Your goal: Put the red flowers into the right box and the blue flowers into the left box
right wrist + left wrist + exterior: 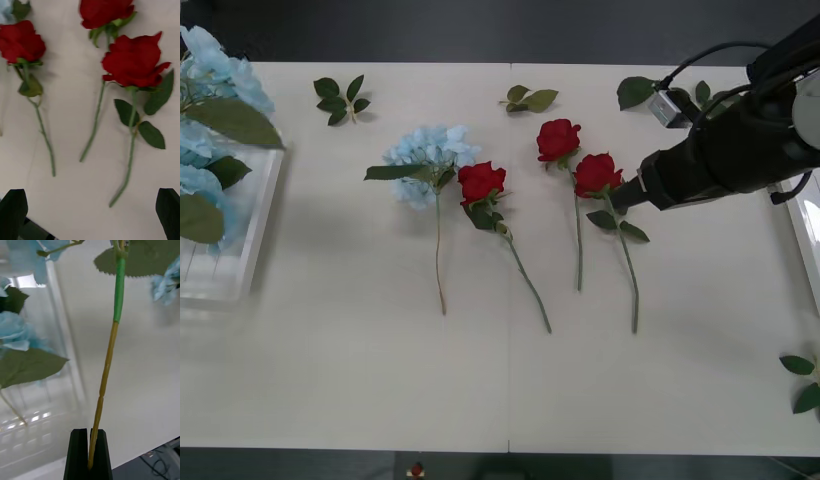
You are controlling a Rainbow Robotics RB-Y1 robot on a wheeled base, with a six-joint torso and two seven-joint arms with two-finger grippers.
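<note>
Loose leaf sprigs (342, 99) lie along the upper edge of the pale counter (360, 380), with another sprig at the lower right of the front view. None of them lies among the flowers in the middle.

Three red flowers (598, 174) lie in the centre of the front view, blooms toward the upper edge and stems running down the frame. The two on the right lie close side by side, stems nearly parallel; the third, further left, has its stem slanting toward the lower right. Its bloom touches the head of one blue hydrangea (427, 159) lying just to its left, whose thin stem points straight down the frame.

The right end effector (90, 213) reaches in from the upper right of the front view, just beside the rightmost rose. In its wrist view its two black fingers stand wide apart at the bottom corners, holding nothing, with that rose's stem tip between and above them.

The left box (230, 250) sits at the left edge of the front view, with blue flowers (220, 70) and their large leaves in and over it. The left end effector (90, 453) has its black fingers pressed together on the yellowish lower end of a hydrangea stem, which rises nearly upright and turns green higher up, beside the box's slotted wall. The right box (810, 230) shows as a pale rim at the right edge.
</note>
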